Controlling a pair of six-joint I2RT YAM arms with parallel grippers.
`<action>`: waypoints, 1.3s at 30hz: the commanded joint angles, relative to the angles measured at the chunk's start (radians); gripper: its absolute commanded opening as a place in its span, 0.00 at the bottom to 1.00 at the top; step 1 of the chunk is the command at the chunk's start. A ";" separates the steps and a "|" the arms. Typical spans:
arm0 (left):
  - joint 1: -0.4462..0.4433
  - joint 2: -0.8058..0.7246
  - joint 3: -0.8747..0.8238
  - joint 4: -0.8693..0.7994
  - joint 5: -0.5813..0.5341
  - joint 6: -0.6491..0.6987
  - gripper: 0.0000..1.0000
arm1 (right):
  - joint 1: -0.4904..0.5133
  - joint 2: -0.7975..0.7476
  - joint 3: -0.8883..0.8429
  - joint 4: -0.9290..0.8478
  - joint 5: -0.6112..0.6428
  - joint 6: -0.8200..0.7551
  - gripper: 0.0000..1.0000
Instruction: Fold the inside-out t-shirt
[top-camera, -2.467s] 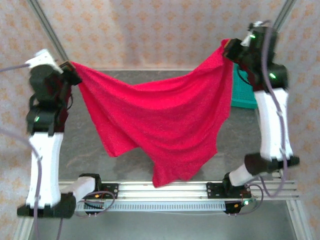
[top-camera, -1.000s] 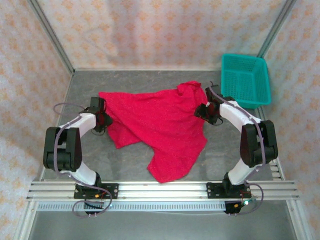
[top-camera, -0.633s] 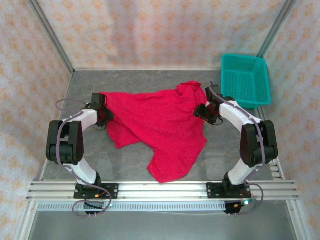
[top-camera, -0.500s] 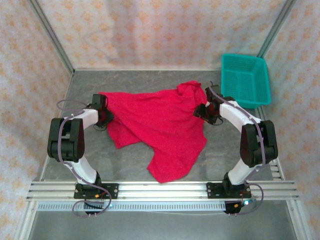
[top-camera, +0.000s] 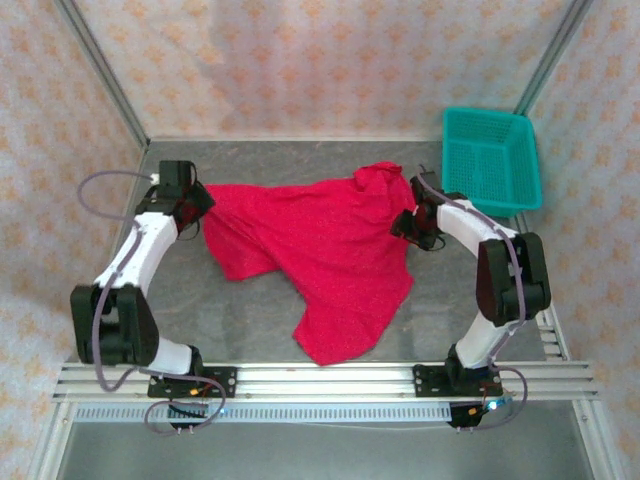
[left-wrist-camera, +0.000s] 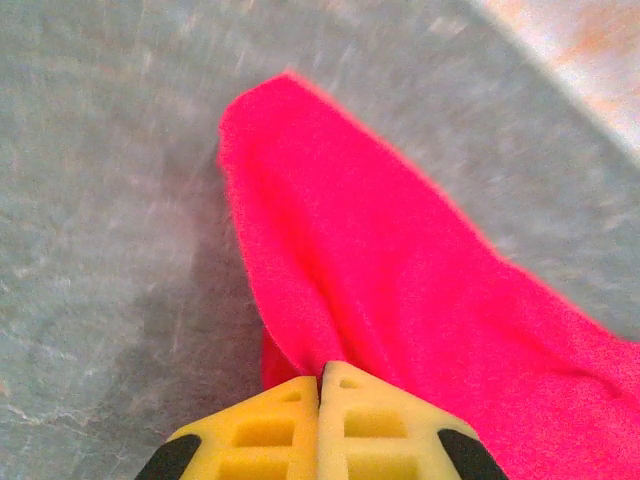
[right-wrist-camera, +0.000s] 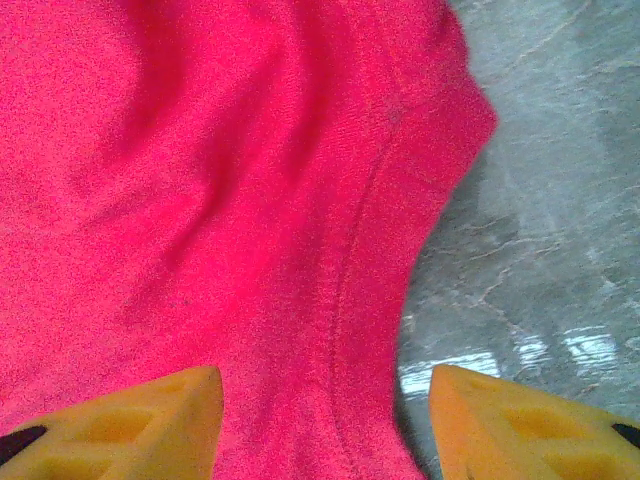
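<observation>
The inside-out t-shirt (top-camera: 320, 245) is bright red and lies rumpled across the middle of the grey table (top-camera: 215, 310), with one lobe reaching toward the front rail. My left gripper (top-camera: 192, 207) is at the shirt's left edge. In the left wrist view its yellow fingers (left-wrist-camera: 265, 430) are pressed together, and a ridge of the red cloth (left-wrist-camera: 400, 250) runs into their tips. My right gripper (top-camera: 407, 222) is at the shirt's right edge. It stands open, its fingertips (right-wrist-camera: 190, 400) on either side of a stitched hem of the shirt (right-wrist-camera: 200, 200), low over the cloth.
A teal mesh basket (top-camera: 490, 160) stands at the back right corner, just beyond the right arm. An aluminium rail (top-camera: 330, 385) runs along the near edge. Patterned walls close in the table on three sides. Bare table shows at front left and along the back.
The left gripper has opened and closed again, and its arm has come down, laying the shirt on the table. The right arm has come down too, and its gripper has opened.
</observation>
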 joint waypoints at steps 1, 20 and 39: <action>0.012 -0.060 0.023 -0.099 -0.044 0.031 0.00 | -0.019 0.028 0.000 0.007 0.021 0.006 0.57; 0.014 -0.074 0.010 -0.126 -0.032 0.046 0.00 | -0.077 0.262 0.228 0.002 -0.003 -0.015 0.56; 0.119 -0.088 0.393 -0.207 0.006 0.013 0.00 | -0.213 -0.047 0.629 -0.160 -0.047 0.061 0.00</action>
